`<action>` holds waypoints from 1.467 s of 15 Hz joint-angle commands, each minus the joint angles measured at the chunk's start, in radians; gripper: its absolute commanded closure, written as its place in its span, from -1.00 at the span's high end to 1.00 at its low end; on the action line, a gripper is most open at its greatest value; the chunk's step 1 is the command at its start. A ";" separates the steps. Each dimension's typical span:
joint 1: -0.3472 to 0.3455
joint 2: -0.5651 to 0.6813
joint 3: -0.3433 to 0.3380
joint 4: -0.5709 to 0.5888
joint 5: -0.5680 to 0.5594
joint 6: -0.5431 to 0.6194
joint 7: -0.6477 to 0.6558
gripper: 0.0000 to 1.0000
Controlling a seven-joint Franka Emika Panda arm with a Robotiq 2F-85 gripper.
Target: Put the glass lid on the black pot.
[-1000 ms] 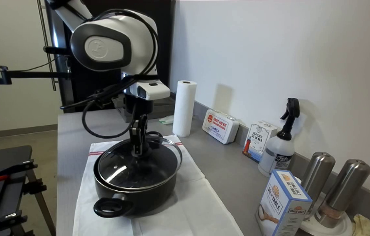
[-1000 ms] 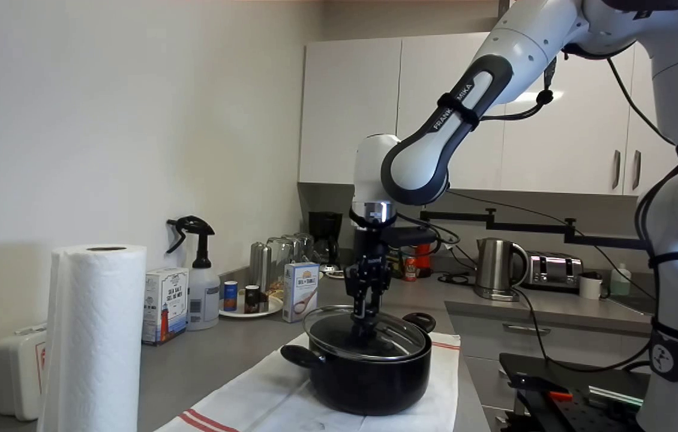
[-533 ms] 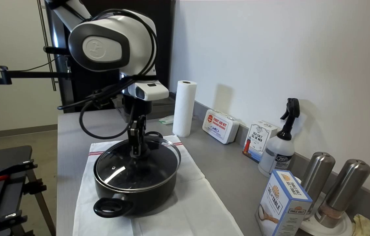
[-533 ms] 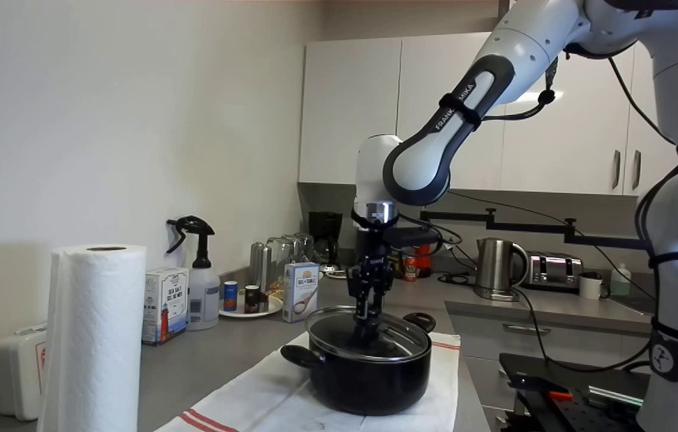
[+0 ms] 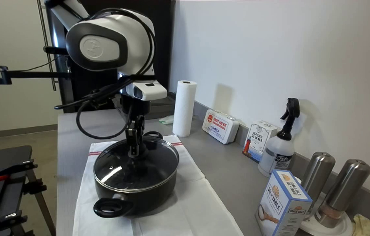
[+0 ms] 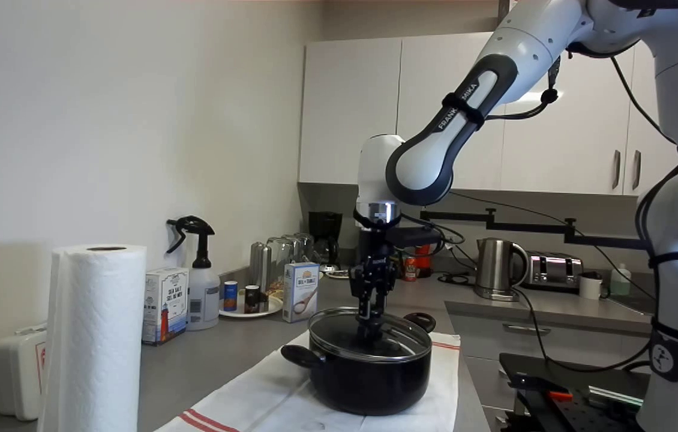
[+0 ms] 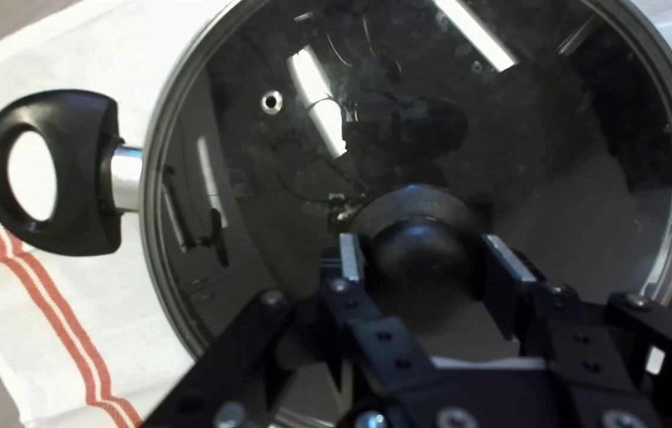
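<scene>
Jaws grip the dark knob [image 7: 422, 246] at the center of 1 glass lid [image 7: 407, 154], which lies over 1 black pot [image 6: 369, 384] directly beneath them. The placing step appears nearly done, though full seating is hard to confirm; the next move likely calls for settling the lid, then freeing the knob. Outward from the jaws: 2 pot handles [image 6: 303, 356], 1 red-striped towel [image 5: 201, 206], then, well apart on the tabletop [image 5: 227, 173], 1 paper-towel roll [image 5: 184, 109], 1 first-aid kit [image 5: 219, 127], 2 salt boxes [image 5: 281, 205], 1 spray bottle [image 5: 277, 149].
</scene>
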 commanded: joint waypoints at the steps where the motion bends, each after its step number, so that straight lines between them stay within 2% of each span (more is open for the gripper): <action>1: 0.016 -0.037 -0.019 -0.014 -0.040 -0.027 0.013 -0.50; 10: 0.024 -0.032 -0.018 -0.009 -0.115 -0.066 0.023 -0.50; 11: 0.024 -0.032 -0.018 -0.009 -0.118 -0.065 0.028 0.41; 15: 0.022 -0.050 -0.016 -0.023 -0.113 -0.032 0.024 0.91; 17: 0.021 -0.067 -0.015 -0.031 -0.122 -0.022 0.031 1.00; 22: 0.015 -0.130 -0.007 -0.059 -0.149 -0.020 0.044 1.00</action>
